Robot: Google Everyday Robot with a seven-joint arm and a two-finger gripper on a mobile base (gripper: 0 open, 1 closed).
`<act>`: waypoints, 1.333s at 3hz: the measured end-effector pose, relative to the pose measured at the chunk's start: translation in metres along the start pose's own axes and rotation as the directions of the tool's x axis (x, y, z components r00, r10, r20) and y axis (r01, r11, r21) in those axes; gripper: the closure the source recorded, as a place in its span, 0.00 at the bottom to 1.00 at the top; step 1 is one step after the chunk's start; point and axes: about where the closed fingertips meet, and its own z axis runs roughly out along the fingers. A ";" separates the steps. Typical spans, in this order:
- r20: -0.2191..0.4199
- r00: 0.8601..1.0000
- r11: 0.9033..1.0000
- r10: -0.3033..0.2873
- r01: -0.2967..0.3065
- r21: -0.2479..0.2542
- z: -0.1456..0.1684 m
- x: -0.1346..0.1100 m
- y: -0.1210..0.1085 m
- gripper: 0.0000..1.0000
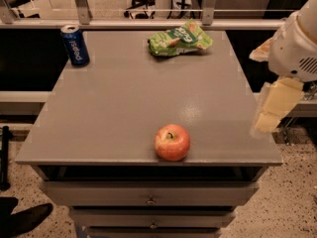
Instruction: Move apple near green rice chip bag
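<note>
A gray table [119,103] fills the middle of the frame, and its flat top is seen from above and from the front. The apple [172,142] sits at the lower centre of the frame, very near the front edge of the table top, with its dark stem pointing up. It is red-orange with a paler yellowish patch on its left side. The green chip bag [180,38] lies flat at the upper centre, close to the back edge of the table and well apart from the apple. It is wrinkled and has white letters on it. A blue soda can [75,45] stands upright at the upper left, on the back left corner of the table, well apart from both the bag and the apple. The white robot arm [297,48] comes in at the right edge of the frame. Below it hangs the pale yellowish gripper [270,115], which points downward beside the right edge of the table and touches nothing. It is not possible to see whether the claw is spread apart or closed together. Under the table top, at the bottom of the frame, there are drawers [148,195] with small knobs. A dark shoe [27,219] shows on the speckled floor in the lower left corner.
</note>
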 end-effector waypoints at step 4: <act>0.468 0.873 0.955 0.141 0.004 -0.296 0.112 -0.124 0.091 0.00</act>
